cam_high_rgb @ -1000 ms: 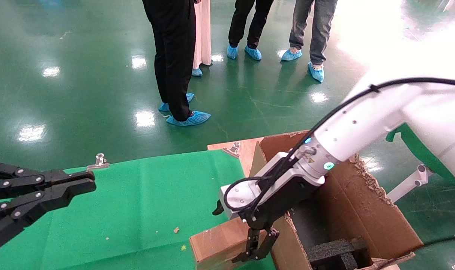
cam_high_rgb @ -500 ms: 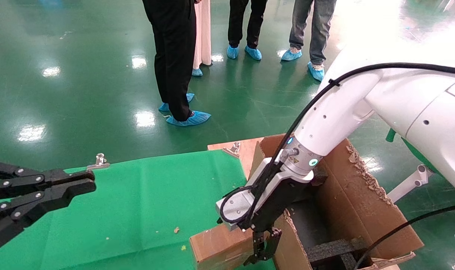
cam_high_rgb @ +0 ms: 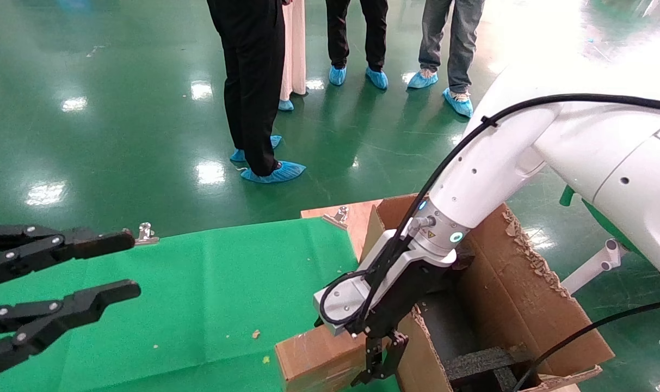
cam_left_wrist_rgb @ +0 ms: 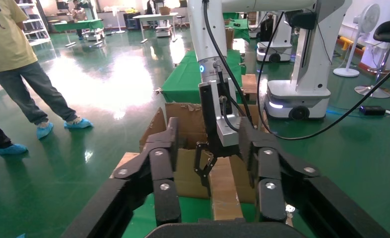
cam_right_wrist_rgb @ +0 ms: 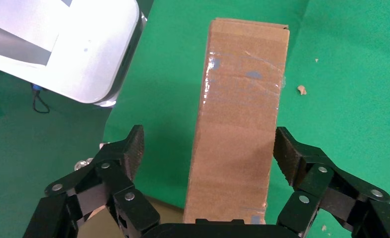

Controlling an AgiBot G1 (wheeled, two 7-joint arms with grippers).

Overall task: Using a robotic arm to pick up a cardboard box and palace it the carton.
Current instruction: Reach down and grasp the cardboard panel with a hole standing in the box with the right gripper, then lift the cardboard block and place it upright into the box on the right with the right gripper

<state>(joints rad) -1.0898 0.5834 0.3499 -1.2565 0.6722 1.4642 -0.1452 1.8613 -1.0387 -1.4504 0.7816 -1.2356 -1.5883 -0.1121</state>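
Observation:
The cardboard box (cam_high_rgb: 313, 356) is small, flat, brown and taped. It lies at the near edge of the green cloth, against the carton (cam_high_rgb: 525, 305). The robotic arm on my right reaches down over it. My right gripper (cam_high_rgb: 376, 370) is open and straddles the box (cam_right_wrist_rgb: 240, 134). One pad is close beside the box's long edge, and the other stands apart over the cloth. My left gripper (cam_high_rgb: 128, 264) is open and empty, held above the cloth at the left. In the left wrist view, the left gripper (cam_left_wrist_rgb: 210, 141) points at the box (cam_left_wrist_rgb: 225, 191) and the right gripper (cam_left_wrist_rgb: 203, 168).
The carton holds black foam blocks (cam_high_rgb: 485, 362) and has ragged flaps. The green cloth (cam_high_rgb: 199, 294) is held by metal clips (cam_high_rgb: 143, 233). A wooden board corner (cam_high_rgb: 351, 215) shows beside the carton. Several people (cam_high_rgb: 253, 81) stand on the green floor beyond.
My left gripper has opened from shut. My right arm has swung up at the elbow and lowered its gripper a little further over the cardboard box.

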